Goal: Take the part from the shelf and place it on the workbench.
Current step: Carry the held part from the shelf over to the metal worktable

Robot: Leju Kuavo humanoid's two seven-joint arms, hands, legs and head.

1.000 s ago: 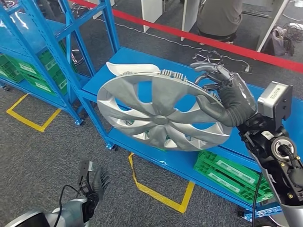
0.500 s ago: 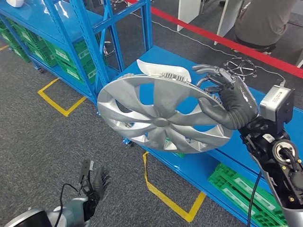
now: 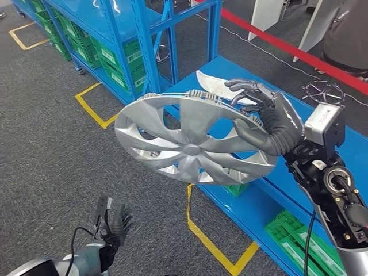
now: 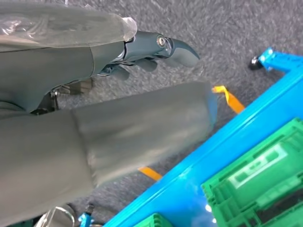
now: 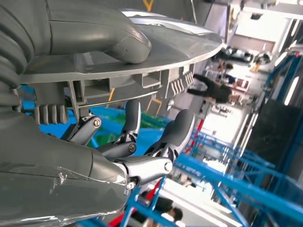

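The part is a large silver wheel cover [image 3: 191, 149] with curved spokes, held nearly flat in the air in front of the low blue shelf [image 3: 347, 149]. My right hand [image 3: 271, 121] grips its right rim, thumb on the face and fingers behind. In the right wrist view the thumb [image 5: 107, 33] lies on the wheel cover's rim [image 5: 171, 45] and the fingers [image 5: 175, 132] curl beneath it. My left hand [image 3: 115, 223] hangs low over the grey floor and holds nothing. In the left wrist view this hand [image 4: 118, 118] has its fingers [image 4: 164, 47] stretched out.
A white curved part [image 3: 214, 86] lies on the blue shelf and a chrome ring-shaped thing stands on the floor behind it. Green crates [image 3: 303, 241] sit under it. A taller blue rack [image 3: 143, 34] stands at the back left. Yellow tape [image 3: 208, 241] marks the floor and a red tape is strung in the air behind the shelf. A person [image 3: 347, 34] sits top right.
The whole picture has shifted: the camera has swung left, so the racks and shelf now lie further right. The wheel cover stays in my right hand's grip.
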